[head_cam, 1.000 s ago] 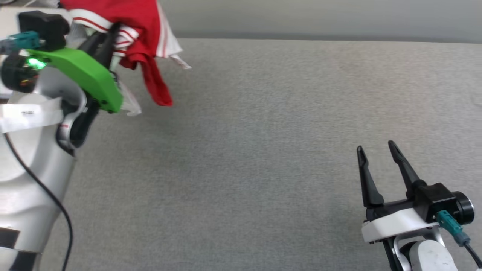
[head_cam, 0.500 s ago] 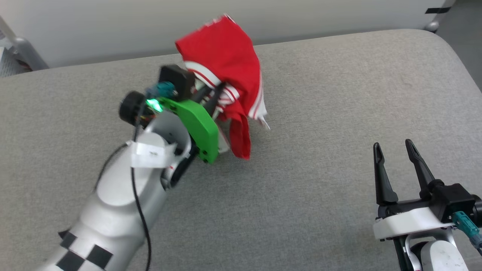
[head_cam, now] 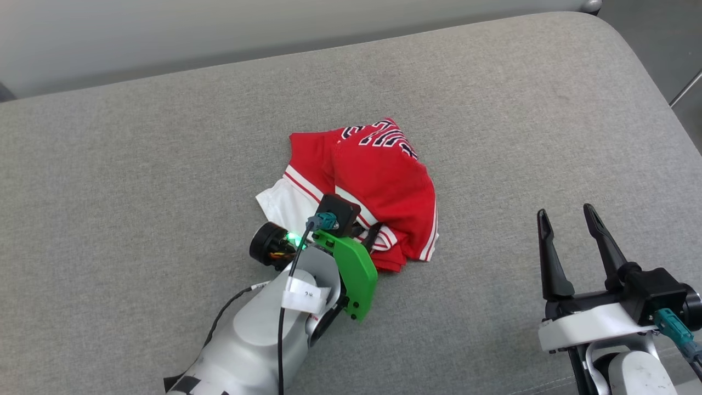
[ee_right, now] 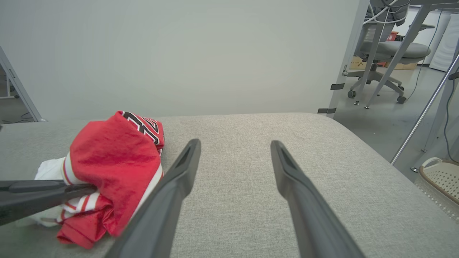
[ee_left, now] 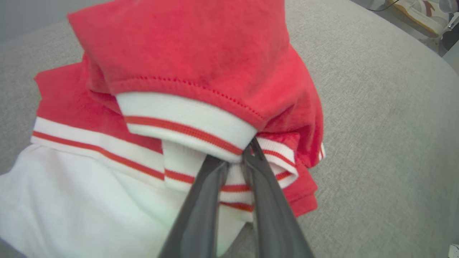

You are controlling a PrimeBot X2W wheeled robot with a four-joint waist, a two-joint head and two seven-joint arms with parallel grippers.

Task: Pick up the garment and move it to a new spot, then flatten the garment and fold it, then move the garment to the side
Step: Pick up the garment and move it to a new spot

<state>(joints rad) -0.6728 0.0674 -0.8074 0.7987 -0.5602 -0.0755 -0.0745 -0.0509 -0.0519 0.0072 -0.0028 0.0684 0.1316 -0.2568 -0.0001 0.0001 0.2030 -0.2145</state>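
- The garment (head_cam: 384, 181), a red short-sleeved jersey shirt with red-and-white striped trim, lay crumpled in a heap near the middle of the grey fabric-covered table (head_cam: 521, 99).
- Black-and-white block lettering showed at the far edge of the heap in the head view, but it was too folded to read.
- A white part of the garment was spread on the cloth at the robot's left side of the heap, and the red body was bunched beside and over it.
- The left gripper (ee_left: 238, 159), with two long dark fingers, reached into the near edge of the heap.
- Its jaws stood narrow and pinched a fold of the striped trim between them. In the left wrist view a white cuff with a red stripe hung over the fingertips.
- A bright green plastic cover (head_cam: 356, 274) sat on the left wrist, and a small green light (head_cam: 293, 240) glowed just beside it.
- The right gripper (head_cam: 566, 213) was well apart from the garment, at the lower right of the head view, with its fingers pointing away from the robot.
- Its jaws were wide apart, and bare grey cloth showed between the fingers. It did not touch the table.
- In the right wrist view the garment lay to the left of these fingers.
- Behind the table stood a pale wall (ee_right: 179, 53). A grey office chair (ee_right: 387, 53) stood on the floor at the right, and a pale perforated basket (ee_right: 443, 175) was near the lower right corner.
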